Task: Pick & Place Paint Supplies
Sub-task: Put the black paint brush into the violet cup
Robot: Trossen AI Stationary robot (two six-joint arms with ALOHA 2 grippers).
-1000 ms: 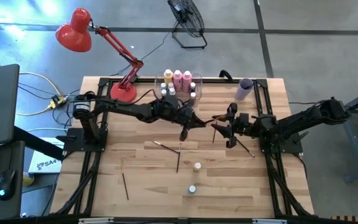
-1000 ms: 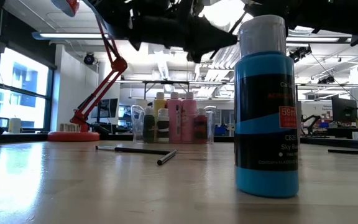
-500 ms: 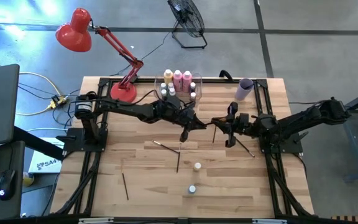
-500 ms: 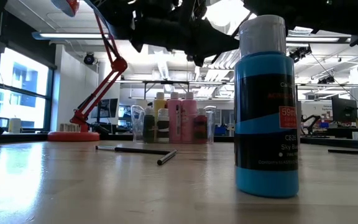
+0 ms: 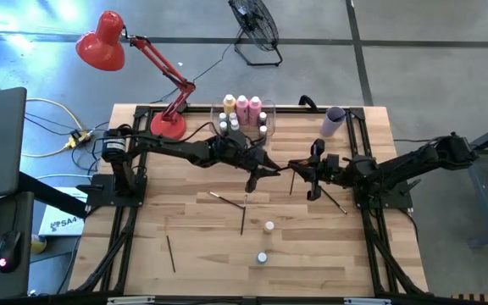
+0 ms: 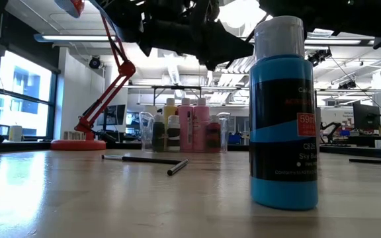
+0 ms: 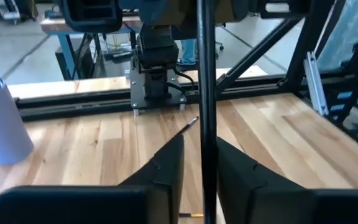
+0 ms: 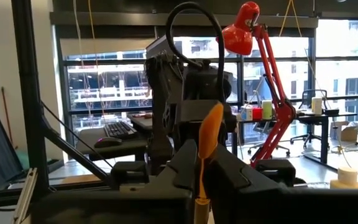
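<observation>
A thin paintbrush [image 7: 206, 93] hangs above the table's middle between my two grippers. My right gripper [image 8: 201, 155] is shut on it, seen from above [image 5: 301, 172]. My left gripper [image 7: 201, 149] is open, its fingers on either side of the dark shaft with slim gaps, also seen from above [image 5: 269, 167]. More paintbrushes [image 5: 227, 200] lie flat on the table. Two tiny white-capped bottles [image 5: 268, 227] stand upright near the front. A blue bottle [image 6: 284, 112] stands close in the low view. The pink and yellow-orange bottles [image 5: 242, 106] stand in the clear bin [image 5: 263, 129]. My right gripper pinches the paintbrush between its two fingers just below its orange end [image 8: 207, 134]. That end sticks out past the fingers [image 8: 179, 168]. The brush is lifted clear of the table, and its dark shaft runs on between my left gripper's fingers.
A lilac cup [image 5: 335, 121] stands at the far right of the table. The red lamp's base [image 5: 168, 125] sits at the far left. Dark frame rails [image 5: 130, 220] run along both side edges. Bare wood [image 5: 210, 254] lies toward the near edge around the loose brushes.
My right gripper has shut on the paintbrush's orange end. My left gripper's fingers have then parted a little from the shaft. Both arms have kept their places, and the brush has stayed up between them.
</observation>
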